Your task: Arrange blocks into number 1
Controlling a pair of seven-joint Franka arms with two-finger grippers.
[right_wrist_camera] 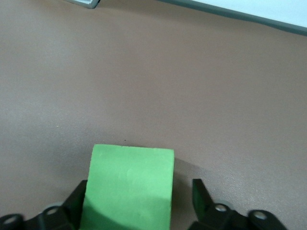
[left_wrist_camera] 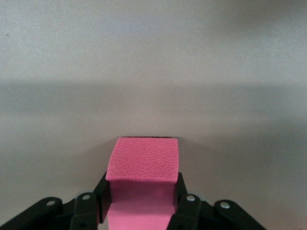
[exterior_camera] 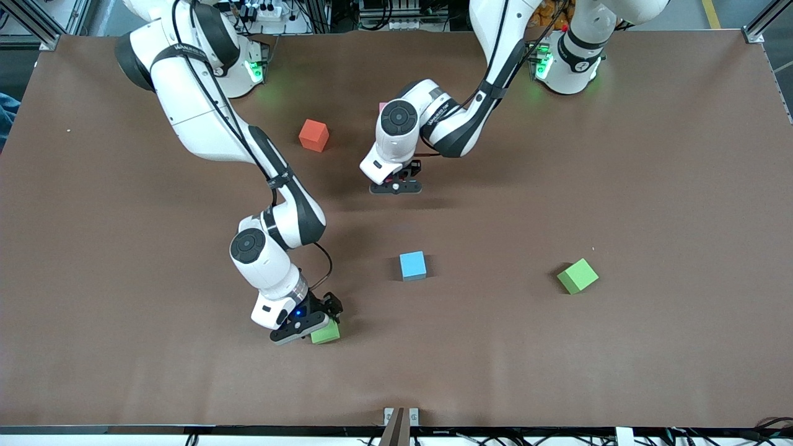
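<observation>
The blocks look like light foam cubes, soft enough to dent, best pinched across two flat opposite faces. The left pincer (exterior_camera: 396, 186) is clamped on a pink block (left_wrist_camera: 142, 165) over the table (exterior_camera: 650, 186) middle. The right pincer (exterior_camera: 308, 326) stands apart around a green block (exterior_camera: 326, 333) near the front camera. Orange (exterior_camera: 313, 135), light blue (exterior_camera: 412, 265) and another green block (exterior_camera: 577, 275) lie loose, well apart.

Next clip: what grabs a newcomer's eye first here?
Both arms are at blocks. The left gripper, above mid-table, is shut on a pink foam cube; the right gripper straddles a green foam cube near the front camera, one finger apart from it. Orange, light blue and another green cube lie scattered.
</observation>
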